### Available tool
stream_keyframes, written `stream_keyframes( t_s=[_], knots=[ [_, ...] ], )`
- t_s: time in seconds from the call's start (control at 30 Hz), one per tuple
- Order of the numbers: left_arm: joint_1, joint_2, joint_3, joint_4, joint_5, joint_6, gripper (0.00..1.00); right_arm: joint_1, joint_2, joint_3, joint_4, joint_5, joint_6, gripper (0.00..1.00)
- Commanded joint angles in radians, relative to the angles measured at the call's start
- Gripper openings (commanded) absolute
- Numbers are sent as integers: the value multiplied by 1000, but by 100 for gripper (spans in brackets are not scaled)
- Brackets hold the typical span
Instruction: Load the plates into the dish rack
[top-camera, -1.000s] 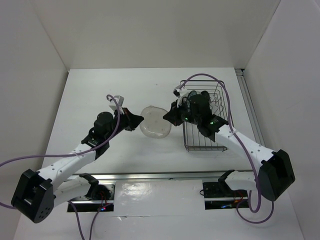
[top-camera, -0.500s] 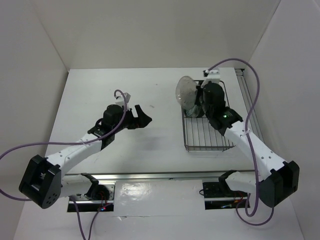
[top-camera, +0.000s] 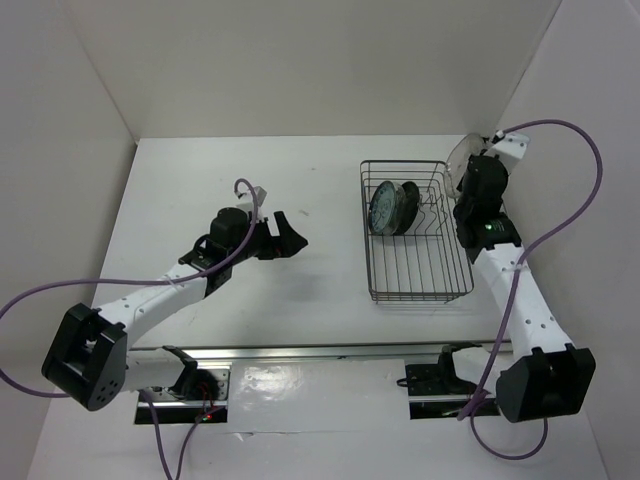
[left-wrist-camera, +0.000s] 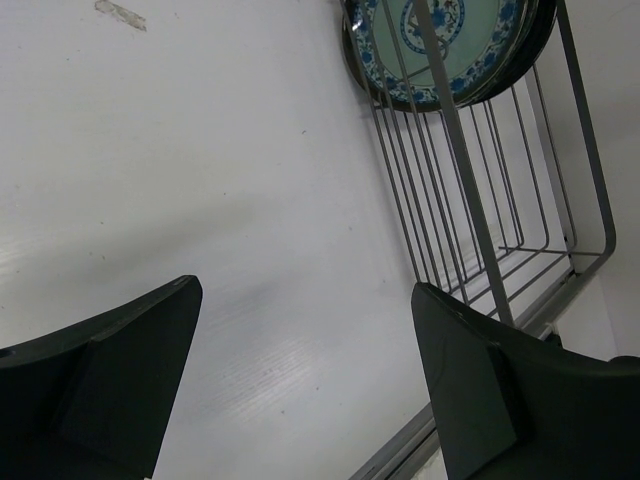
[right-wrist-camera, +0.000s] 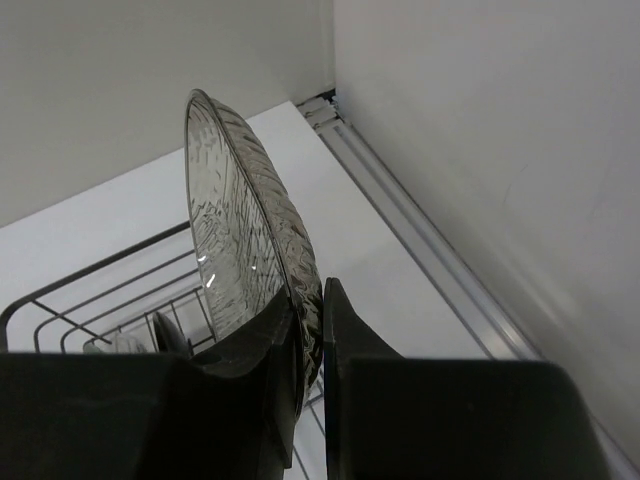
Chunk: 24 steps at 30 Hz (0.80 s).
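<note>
Starting at the left: the left hand (top-camera: 289, 232) hangs over the bare surface (top-camera: 300, 170), fingers spread wide and holding nothing, well apart from the dish rack (top-camera: 420, 292). It isn't placed to help with anything at the rack.

The rack sits right of centre with its long side running from near to far. Two plates stand on edge at its far end: the blue-green plate (top-camera: 382, 208) at the left wall and the black plate (top-camera: 408, 204) right behind it. The near stretch of bars shows nothing in it. A clear glass plate can be made out in these views.

On the far right, the right hand (right-wrist-camera: 310, 300) is pinching the bottom rim of a see-through plate (right-wrist-camera: 235, 230), a textured greyish one. It's held upright on edge, up in the air by the rack's far right corner.

So the whole thing hinges on this: from the right hand, the rack lies down and to the left, and the plate is already standing up like the two racked ones. Looks like the right arm, clearly the nearer one, needs to slide left and lower the plate between the prongs beside the black one. That's just a guess though.
</note>
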Motion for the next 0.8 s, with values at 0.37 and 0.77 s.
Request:
stream_keyframes(
  t_s=[0.37,0.77],
  knots=[
    [-2,-17,13,94,98,22,100,-14,107,-117,210,-57,-42,0],
    [-2,-17,4,114,118,22,100,-14,168,-136,233,-86,-44,0]
  ],
)
